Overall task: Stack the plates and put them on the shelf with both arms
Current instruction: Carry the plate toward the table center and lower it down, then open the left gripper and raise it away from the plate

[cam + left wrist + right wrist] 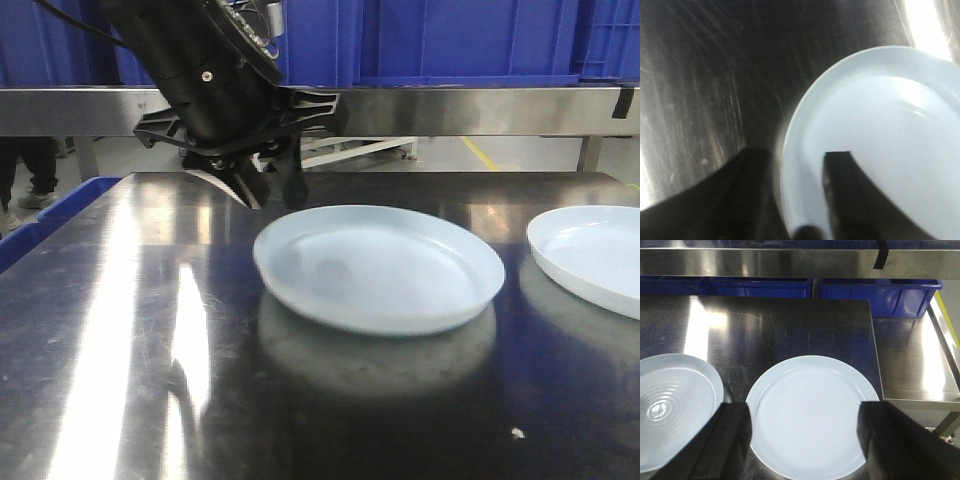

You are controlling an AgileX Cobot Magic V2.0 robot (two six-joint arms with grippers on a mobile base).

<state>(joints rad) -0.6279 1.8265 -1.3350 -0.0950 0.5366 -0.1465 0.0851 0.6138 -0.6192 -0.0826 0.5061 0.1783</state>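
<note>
Two plates counted, both lying flat on the dark, shiny bench (150, 350), side by side with a gap between, not stacked. First plate (380, 270) in the middle of the front view; second plate (590, 255) cut off by the right edge there. Both pale bluish white with a low upturned rim.

Two tools counted, one per arm, two black fingers on each.

Left tool (270, 190) in the upper left of the front view, low at the far-left rim of the first plate. In the left wrist view:
- Left tool (797, 200) partly open, straddling the rim of the first plate (880, 130).
- One finger (745, 190) at lower left over bare bench outside the rim.
- The other finger (845, 195) at lower centre over the plate's inside.
- Not clamped on the rim; whether touching the plate, impossible to tell.

In the right wrist view:
- Right tool (805, 440) spread wide, gripping nothing.
- One finger in the lower left corner, one in the lower right.
- Second plate (810, 410) at lower centre, between and beneath them.
- First plate (675, 405) at the left edge of that view.

Across the top of the front view, beyond the bench, one steel rail (480, 105), with blue crates (450, 40) behind it, at least two.
</note>
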